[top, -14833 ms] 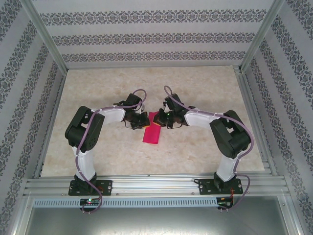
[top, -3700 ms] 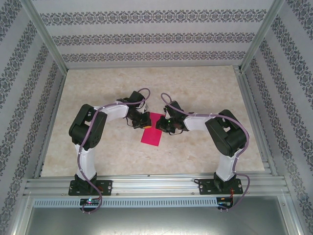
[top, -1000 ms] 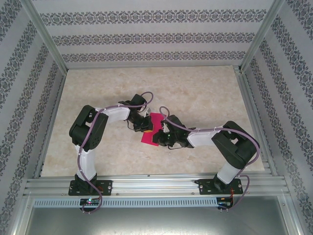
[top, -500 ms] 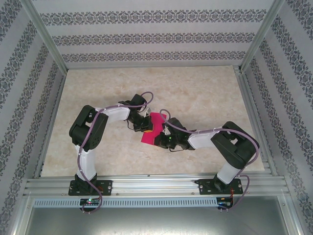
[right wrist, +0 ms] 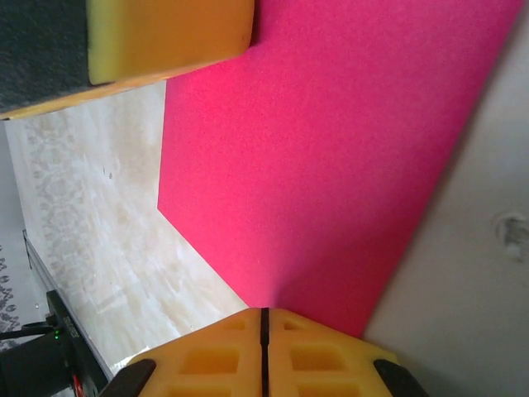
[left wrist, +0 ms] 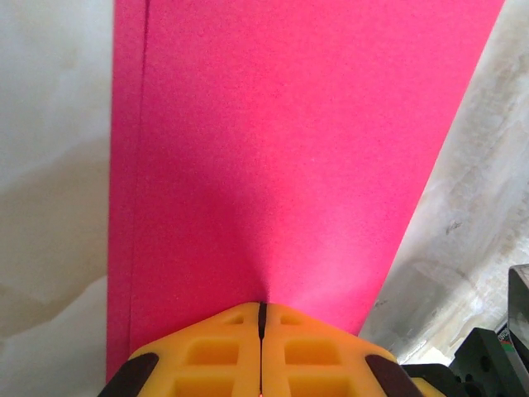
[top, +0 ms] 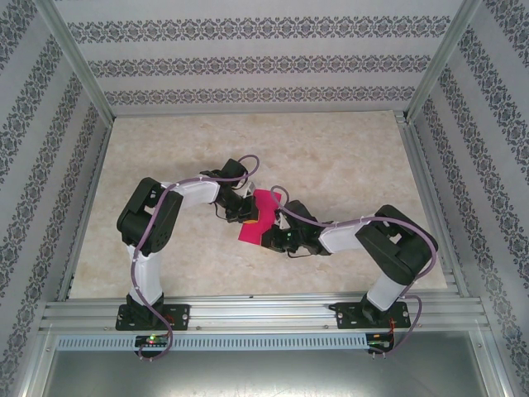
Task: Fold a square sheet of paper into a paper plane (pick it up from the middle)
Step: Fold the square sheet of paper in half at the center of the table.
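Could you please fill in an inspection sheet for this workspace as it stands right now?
Surface: pale marbled table, no marks seen.
Job's things: pink paper, folded into a narrower strip, between the two arms.
Clutter: nothing seen.
Grippers: left gripper shut on top of the paper; right gripper shut on one edge.
Cables: purple cables run along both arms and loop near the wrists.
Surroundings: patterned walls on three sides; metal frame along the near edge.
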